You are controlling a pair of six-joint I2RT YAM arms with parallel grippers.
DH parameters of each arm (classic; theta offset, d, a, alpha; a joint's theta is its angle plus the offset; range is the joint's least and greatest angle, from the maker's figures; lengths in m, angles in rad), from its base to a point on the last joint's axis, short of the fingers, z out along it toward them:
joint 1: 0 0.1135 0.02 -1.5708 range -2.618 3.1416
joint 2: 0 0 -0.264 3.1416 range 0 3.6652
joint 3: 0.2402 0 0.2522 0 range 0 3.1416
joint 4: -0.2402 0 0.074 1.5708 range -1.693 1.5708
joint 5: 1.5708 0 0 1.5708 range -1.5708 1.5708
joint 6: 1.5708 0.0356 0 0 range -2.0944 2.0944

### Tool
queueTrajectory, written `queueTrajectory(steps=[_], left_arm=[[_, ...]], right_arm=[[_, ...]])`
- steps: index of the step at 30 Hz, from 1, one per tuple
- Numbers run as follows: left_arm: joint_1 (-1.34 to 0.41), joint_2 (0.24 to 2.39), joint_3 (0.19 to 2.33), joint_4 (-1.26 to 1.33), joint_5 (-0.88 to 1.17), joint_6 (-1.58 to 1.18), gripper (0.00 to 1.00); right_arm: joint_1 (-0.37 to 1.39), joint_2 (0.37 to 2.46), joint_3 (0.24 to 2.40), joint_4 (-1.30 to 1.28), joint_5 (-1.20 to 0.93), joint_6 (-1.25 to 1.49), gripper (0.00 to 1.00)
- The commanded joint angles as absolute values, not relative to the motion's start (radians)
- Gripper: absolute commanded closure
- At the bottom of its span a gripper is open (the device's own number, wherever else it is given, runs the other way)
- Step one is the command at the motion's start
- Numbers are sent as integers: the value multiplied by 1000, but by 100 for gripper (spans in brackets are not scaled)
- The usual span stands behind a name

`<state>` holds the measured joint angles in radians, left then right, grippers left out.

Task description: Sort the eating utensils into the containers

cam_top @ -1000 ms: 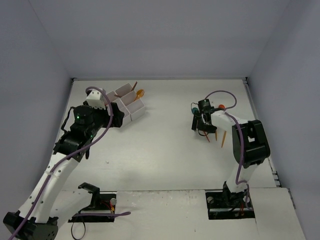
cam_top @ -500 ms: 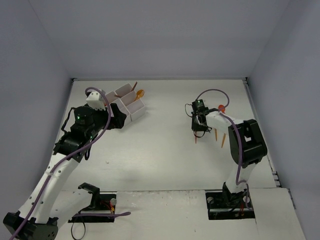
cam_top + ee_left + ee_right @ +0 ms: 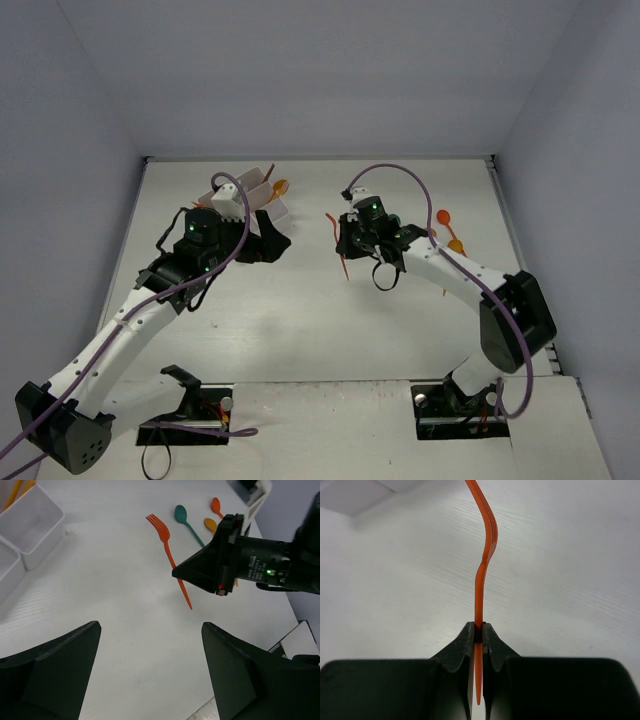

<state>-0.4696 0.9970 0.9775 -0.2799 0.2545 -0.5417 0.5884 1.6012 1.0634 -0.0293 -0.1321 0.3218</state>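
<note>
Pinching an orange fork (image 3: 479, 605) in the right tool (image 3: 478, 630), over the middle of the surface (image 3: 100, 605).
Its jaws are shut tight on the thin, glossy plastic handle, with the curved tines pointing away from them. The left tool (image 3: 150, 665) gapes wide and holds nothing. A thin-walled white tray (image 3: 35, 530) sits far left; a round-bowled teal spoon (image 3: 181, 515) and an orange spoon (image 3: 215, 504) lie to the right on the matte white surface.
</note>
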Motion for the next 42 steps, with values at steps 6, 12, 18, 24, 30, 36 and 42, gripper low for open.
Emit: queueTrajectory(steps=[6, 12, 18, 24, 30, 36, 42], left_arm=[[-629, 1118, 1060, -73, 198, -580, 20], [-680, 1194, 1091, -48, 153, -556, 20], [-690, 1192, 1083, -18, 75, -555, 21], [-689, 1162, 1052, 73, 27, -581, 22], [-687, 1116, 1015, 126, 17, -580, 22], [-687, 1166, 1022, 130, 47, -607, 25], [-687, 1222, 1059, 130, 67, -615, 32]], right_arm=[[686, 1375, 1089, 132, -248, 337, 100], [720, 1323, 1074, 171, -282, 334, 98], [726, 1290, 1056, 189, -296, 339, 97], [726, 1279, 1049, 192, -299, 336, 97], [726, 1266, 1035, 193, -298, 337, 96], [726, 1254, 1038, 196, -302, 339, 96], [726, 1247, 1039, 197, -307, 346, 95]])
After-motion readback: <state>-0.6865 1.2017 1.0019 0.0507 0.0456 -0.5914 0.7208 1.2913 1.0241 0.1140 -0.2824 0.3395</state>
